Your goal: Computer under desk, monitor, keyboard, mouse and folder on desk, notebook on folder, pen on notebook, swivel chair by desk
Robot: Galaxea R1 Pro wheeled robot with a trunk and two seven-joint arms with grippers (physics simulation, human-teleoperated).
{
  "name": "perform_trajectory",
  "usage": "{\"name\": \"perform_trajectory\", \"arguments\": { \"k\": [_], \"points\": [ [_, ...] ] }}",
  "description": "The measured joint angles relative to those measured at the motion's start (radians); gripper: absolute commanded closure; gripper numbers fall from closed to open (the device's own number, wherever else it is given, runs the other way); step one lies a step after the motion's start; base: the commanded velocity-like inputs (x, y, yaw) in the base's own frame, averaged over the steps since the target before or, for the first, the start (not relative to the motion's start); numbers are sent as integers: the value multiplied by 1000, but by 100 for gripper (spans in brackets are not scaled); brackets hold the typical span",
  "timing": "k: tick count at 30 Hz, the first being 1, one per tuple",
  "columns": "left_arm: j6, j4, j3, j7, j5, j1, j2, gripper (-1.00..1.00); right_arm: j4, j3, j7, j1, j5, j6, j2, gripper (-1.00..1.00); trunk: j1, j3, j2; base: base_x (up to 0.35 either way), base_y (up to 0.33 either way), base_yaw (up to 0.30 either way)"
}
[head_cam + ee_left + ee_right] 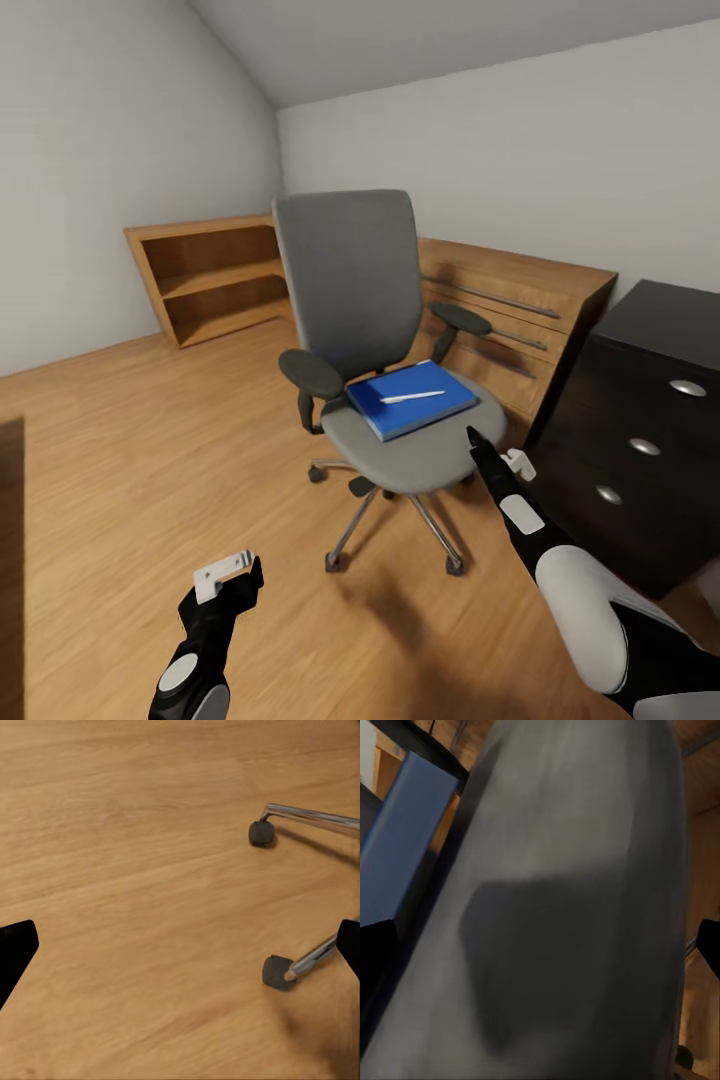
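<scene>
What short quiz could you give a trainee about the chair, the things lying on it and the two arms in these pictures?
1. True or false: the pen lies on top of the blue folder.
2. Which gripper is nearer the chair seat?
A. left gripper
B. right gripper
3. Fill in: under the left gripper the wrist camera sees a wooden floor and two chair ____.

Key
1. True. The white pen rests across the folder on the seat.
2. B. It points at the front edge of the seat, while the left one hangs low over the floor.
3. Casters, on chrome legs.
</scene>
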Motion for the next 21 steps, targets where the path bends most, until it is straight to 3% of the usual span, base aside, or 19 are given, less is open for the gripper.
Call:
{"name": "perform_trajectory", "arguments": {
  "k": [12, 21],
  "points": [
    [0, 6, 0, -1, -2, 0, 0, -100, 0, -3, 2, 0, -1, 0, 0, -100, 0, 0, 0, 320, 56, 0],
    [0, 6, 0, 0, -1, 0, 0, -100, 1, -7, 0, 0, -2, -1, -1, -100, 0, 0, 0, 287, 168, 0]
  ]
}}
